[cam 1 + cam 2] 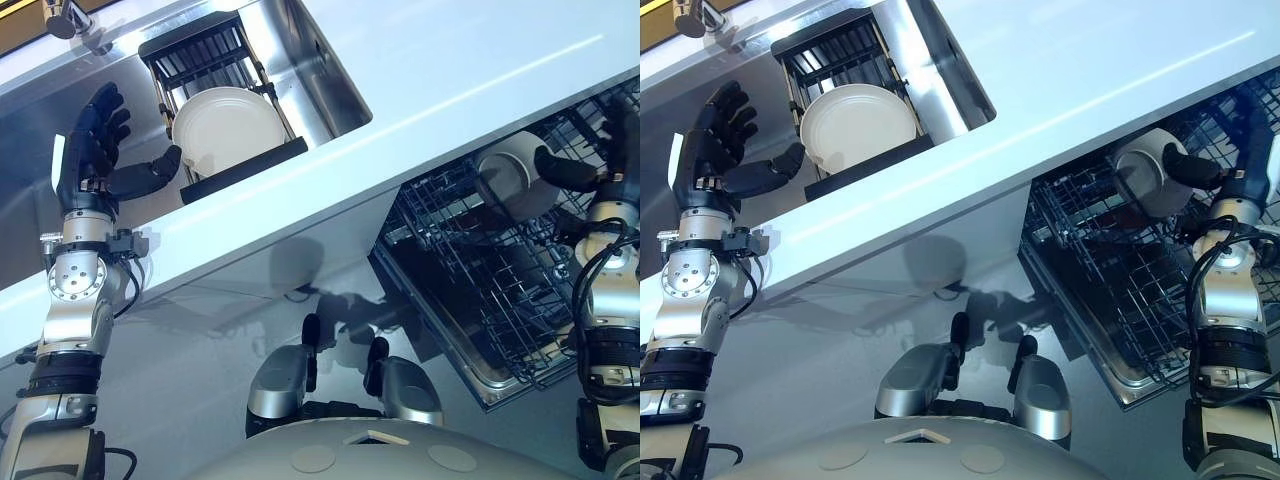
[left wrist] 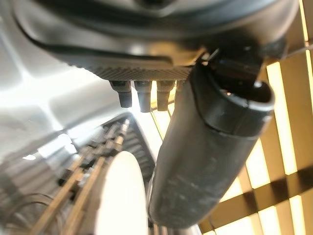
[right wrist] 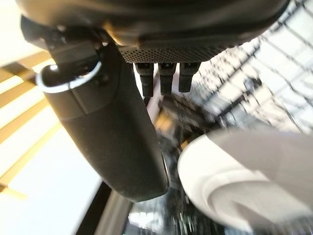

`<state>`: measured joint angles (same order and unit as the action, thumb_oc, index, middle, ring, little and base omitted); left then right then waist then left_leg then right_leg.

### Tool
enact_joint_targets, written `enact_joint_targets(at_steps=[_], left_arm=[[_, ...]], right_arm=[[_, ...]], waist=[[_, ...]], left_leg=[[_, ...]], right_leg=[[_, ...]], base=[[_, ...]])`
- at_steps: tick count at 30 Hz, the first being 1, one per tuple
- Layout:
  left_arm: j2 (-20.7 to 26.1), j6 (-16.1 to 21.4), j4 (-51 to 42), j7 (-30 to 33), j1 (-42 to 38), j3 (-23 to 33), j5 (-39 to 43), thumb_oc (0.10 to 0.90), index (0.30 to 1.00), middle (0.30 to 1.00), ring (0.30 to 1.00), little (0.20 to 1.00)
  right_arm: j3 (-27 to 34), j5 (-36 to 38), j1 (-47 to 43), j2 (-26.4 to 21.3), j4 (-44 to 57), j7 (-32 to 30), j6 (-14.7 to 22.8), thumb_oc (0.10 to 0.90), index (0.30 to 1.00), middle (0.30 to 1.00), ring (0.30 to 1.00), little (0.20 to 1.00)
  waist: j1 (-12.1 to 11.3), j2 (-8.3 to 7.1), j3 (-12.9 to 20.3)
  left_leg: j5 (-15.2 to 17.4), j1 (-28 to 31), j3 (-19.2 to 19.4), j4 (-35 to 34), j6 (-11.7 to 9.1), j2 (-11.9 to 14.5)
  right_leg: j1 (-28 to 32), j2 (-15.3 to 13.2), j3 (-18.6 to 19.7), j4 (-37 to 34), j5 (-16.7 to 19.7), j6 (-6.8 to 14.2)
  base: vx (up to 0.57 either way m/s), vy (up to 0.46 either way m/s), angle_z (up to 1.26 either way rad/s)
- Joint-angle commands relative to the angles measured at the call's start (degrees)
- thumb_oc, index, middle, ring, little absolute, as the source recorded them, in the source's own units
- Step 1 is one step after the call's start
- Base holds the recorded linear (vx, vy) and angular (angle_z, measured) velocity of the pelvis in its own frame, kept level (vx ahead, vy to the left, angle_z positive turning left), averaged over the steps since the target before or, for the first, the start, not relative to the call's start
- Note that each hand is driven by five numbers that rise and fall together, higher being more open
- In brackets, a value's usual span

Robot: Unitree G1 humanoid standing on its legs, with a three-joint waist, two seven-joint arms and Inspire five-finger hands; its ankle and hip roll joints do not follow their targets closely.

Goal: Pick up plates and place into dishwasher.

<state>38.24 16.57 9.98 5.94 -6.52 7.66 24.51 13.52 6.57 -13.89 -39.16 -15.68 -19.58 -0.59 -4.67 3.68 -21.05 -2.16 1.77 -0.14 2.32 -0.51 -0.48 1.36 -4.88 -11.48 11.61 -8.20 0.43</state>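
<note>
At right, the right hand (image 1: 600,160) is open beside a white plate (image 1: 510,180) in the dishwasher rack (image 1: 470,290); upper left, the open left hand (image 1: 95,150) nears another plate (image 1: 228,128), not yet taken.

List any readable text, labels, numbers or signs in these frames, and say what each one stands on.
None can be read.
The plates: the white plate in the sink rack and the one at the dishwasher rack are plain.
The counter is unmarked.
The left hand and right hand show no legible print.
</note>
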Motion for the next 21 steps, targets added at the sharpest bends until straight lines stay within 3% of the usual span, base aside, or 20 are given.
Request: enact_joint_targets(at_steps=[1,3,5,12,16,21], left_arm=[[1.75,8.13,-2.98,2.06,-1.6,5.17,-2.78,0.8,0.9,0.9,0.9,0.9],[1.81,7.86,-3.13,2.33,-1.73,5.31,-3.7,0.8,0.9,0.9,0.9,0.9],[2.16,7.35,-3.23,2.64,-1.83,5.72,-4.71,0.8,0.9,0.9,0.9,0.9],[3.59,4.01,-1.89,1.3,-0.82,8.69,-9.32,0.8,0.9,0.9,0.9,0.9],[5.86,0.81,0.03,-0.97,-1.44,9.1,-11.11,0.8,0.9,0.9,0.9,0.9],[10.92,-4.79,5.38,-3.97,-4.14,7.2,-14.21,0.8,0.9,0.9,0.9,0.9]], right_arm=[[1.85,-1.79,0.83,-4.76,3.7,-2.94,5.92,0.8,0.9,0.9,0.9,0.9],[2.44,-1.17,1.28,-4.33,4.74,-3.0,6.72,0.8,0.9,0.9,0.9,0.9],[3.02,-0.97,2.22,-3.54,6.83,-2.32,9.94,0.8,0.9,0.9,0.9,0.9],[2.14,1.88,6.04,3.13,14.58,7.29,20.68,0.8,0.9,0.9,0.9,0.9],[0.42,2.96,6.93,5.02,15.77,13.1,21.34,0.8,0.9,0.9,0.9,0.9],[-3.35,4.13,6.88,5.06,16.69,19.76,19.52,0.8,0.9,0.9,0.9,0.9]], waist=[[2.45,-0.86,11.83],[2.65,-1.01,12.51],[2.98,-1.15,13.24],[4.26,-0.94,15.36],[4.79,-0.48,15.91],[5.72,0.24,15.8]], left_leg=[[7.4,0.69,0.95,2.77,0.42,-1.84],[7.56,1.11,1.35,2.34,0.8,-2.11],[7.85,1.69,2.15,1.73,1.32,-2.31],[8.94,2.67,4.99,0.92,2.7,-3.5],[9.25,2.88,5.78,0.45,3.2,-4.07],[9.4,3.07,6.72,-0.29,4.39,-4.76]], right_leg=[[1.14,1.46,-1.17,-0.11,-3.35,0.91],[1.39,1.46,-0.9,-0.78,-3.01,1.22],[1.55,1.41,-0.36,-1.57,-2.46,1.82],[1.31,0.97,1.5,-4.57,0.18,3.99],[0.87,0.62,2.66,-5.38,1.22,4.89],[-0.99,-0.24,4.44,-4.28,2.57,6.47]], base=[[-0.07,0.14,-0.12],[-0.07,0.136,-0.11],[-0.1,0.175,-0.16],[-0.08,0.182,-0.27],[-0.05,0.184,-0.2],[-0.03,0.201,-0.19]])
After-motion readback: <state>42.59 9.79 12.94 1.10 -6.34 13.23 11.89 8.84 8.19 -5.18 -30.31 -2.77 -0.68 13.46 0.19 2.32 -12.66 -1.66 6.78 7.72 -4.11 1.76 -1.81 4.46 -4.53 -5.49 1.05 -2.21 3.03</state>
